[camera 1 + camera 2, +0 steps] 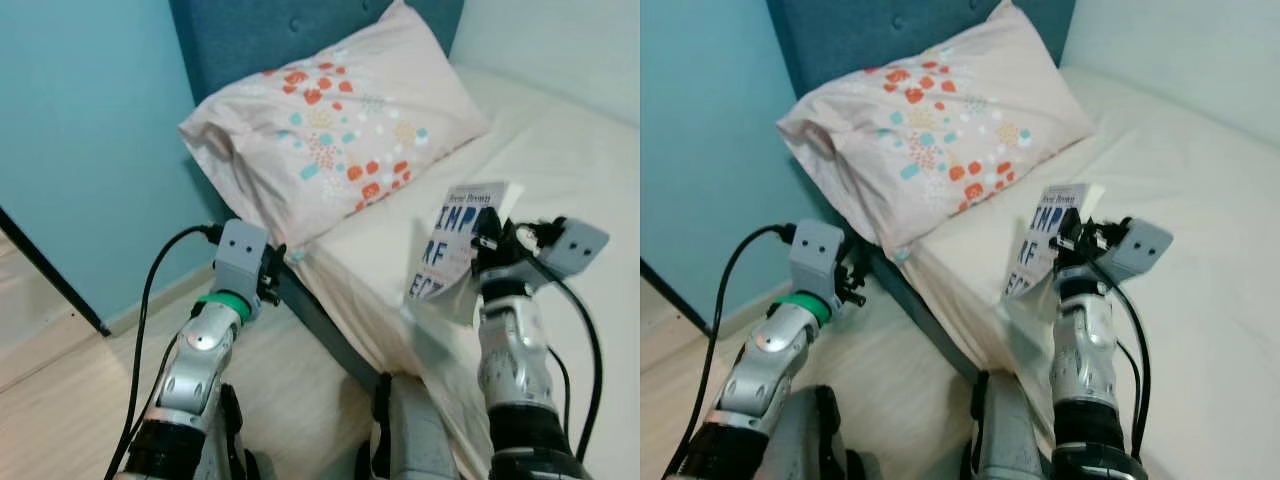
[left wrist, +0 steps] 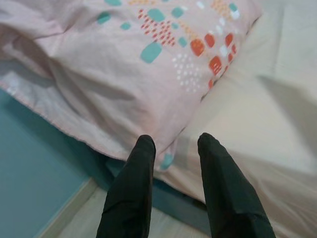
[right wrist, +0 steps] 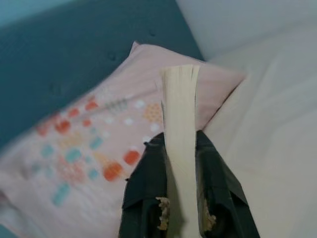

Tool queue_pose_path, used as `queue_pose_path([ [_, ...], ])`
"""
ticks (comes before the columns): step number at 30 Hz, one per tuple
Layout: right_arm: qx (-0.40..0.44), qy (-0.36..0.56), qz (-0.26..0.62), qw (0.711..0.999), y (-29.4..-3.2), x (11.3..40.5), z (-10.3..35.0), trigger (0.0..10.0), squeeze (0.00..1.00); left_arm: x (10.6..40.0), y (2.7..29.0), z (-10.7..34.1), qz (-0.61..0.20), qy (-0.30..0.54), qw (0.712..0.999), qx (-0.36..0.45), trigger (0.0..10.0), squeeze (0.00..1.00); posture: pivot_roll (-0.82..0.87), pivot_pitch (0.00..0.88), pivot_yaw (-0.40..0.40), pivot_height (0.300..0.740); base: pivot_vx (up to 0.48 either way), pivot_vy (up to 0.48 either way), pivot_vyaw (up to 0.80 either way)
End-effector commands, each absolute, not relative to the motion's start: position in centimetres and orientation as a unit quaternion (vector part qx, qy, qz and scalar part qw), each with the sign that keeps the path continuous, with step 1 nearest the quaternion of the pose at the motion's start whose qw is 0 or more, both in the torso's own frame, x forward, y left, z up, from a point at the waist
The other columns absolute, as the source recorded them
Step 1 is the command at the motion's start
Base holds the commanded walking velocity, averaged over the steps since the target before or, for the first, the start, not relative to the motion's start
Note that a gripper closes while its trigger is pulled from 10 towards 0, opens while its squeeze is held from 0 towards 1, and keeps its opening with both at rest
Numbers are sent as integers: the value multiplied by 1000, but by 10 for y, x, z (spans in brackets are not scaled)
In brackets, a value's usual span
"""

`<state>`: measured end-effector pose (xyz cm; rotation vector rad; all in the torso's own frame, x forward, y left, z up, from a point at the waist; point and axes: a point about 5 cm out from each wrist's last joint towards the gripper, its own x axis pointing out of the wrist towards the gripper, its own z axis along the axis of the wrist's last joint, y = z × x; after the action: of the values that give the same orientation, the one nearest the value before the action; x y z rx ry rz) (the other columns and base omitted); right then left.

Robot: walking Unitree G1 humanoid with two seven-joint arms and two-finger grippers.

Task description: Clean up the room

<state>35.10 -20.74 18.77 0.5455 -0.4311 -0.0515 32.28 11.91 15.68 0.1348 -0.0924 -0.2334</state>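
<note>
Book (image 1: 458, 240), white cover, blue lettering, clamped upright in right gripper (image 3: 181, 148).
Held above bed (image 1: 560, 150) edge; pillow (image 1: 330, 110) near; left gripper (image 2: 173, 144) parted, holding nothing.

**Four cameras on one bed corner**

The two eye views look forward and down from the head onto the near left corner of the bed (image 1: 560, 170), sharing the patterned pillow (image 1: 330, 120), teal headboard (image 1: 240, 35) and both arms. The left wrist view looks along its fingers (image 2: 131, 188), close to the pillow's near edge. The right wrist view looks past the clamped book (image 3: 181, 129) toward pillow and headboard.
</note>
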Motion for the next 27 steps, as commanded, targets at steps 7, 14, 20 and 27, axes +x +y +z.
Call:
queue_pose_path([
  [7,403,-209,45,890,-196,377,209,10000,0,317,126,183,-111,-72,989,59,10000,0,160,243,5,516,0,0,0],
  [14,453,-184,61,870,-188,393,208,10000,0,301,130,208,-111,-92,988,52,10000,0,218,318,9,516,0,0,0],
  [20,487,-222,97,839,-200,399,224,10000,0,284,131,219,-120,-84,988,52,10000,0,306,420,45,516,0,0,0],
  [27,478,-260,114,831,-209,401,240,10000,0,266,137,222,-118,-59,990,58,10000,0,348,473,73,516,0,0,0],
])
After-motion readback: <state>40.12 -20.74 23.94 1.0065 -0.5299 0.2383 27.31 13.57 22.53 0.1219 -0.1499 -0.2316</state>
